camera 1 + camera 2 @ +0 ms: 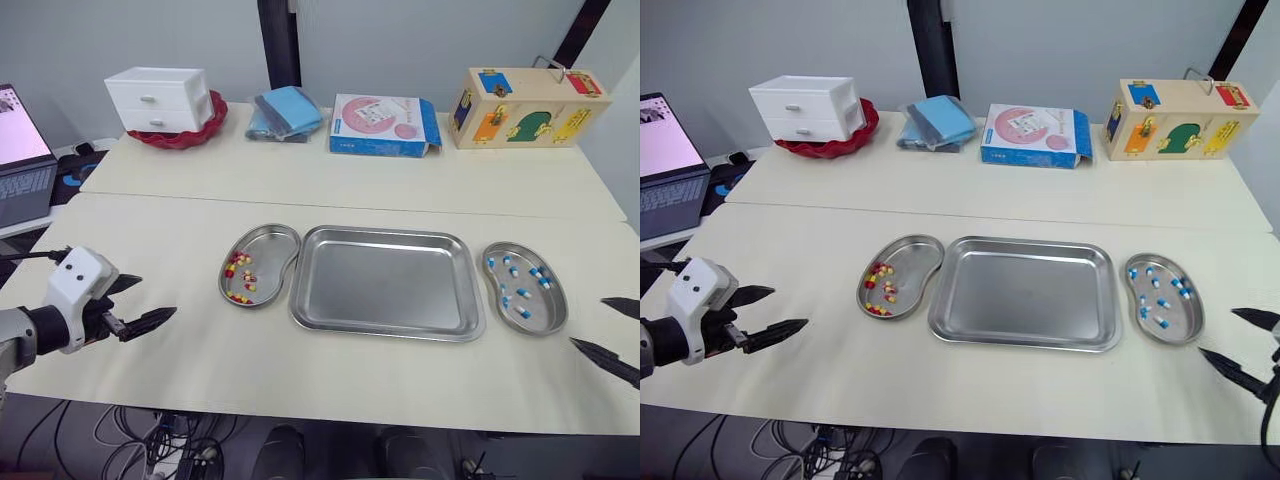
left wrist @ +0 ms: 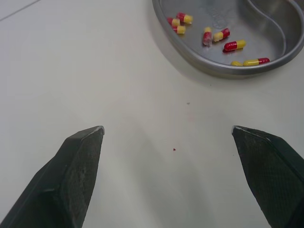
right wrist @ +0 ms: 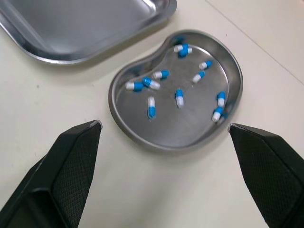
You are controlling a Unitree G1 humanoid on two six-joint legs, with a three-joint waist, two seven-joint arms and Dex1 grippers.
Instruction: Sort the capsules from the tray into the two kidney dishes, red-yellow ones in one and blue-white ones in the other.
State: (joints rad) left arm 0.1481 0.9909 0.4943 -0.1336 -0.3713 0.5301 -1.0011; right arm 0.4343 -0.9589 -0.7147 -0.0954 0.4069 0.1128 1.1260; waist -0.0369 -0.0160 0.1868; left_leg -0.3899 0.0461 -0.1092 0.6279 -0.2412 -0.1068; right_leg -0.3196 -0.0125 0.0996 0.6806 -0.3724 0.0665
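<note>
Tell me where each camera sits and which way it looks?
Left eye view: on the head, looking forward and down at the tray between the left dish and right dish; left gripper and right gripper show at the edges.
Right eye view: beside it on the head; same scene, same grippers.
Left wrist view: left wrist, looking along open jaws at red-yellow capsules.
Right wrist view: right wrist, along open jaws at blue-white capsules.
Shared: each wrist view's dish also shows in both eye views.

Way left of the tray (image 1: pixel 385 285), the laptop (image 1: pixel 20 150) is chopped off at the frame edge. The right gripper (image 1: pixel 588 321), just right of the right dish, is mostly cut off too.
</note>
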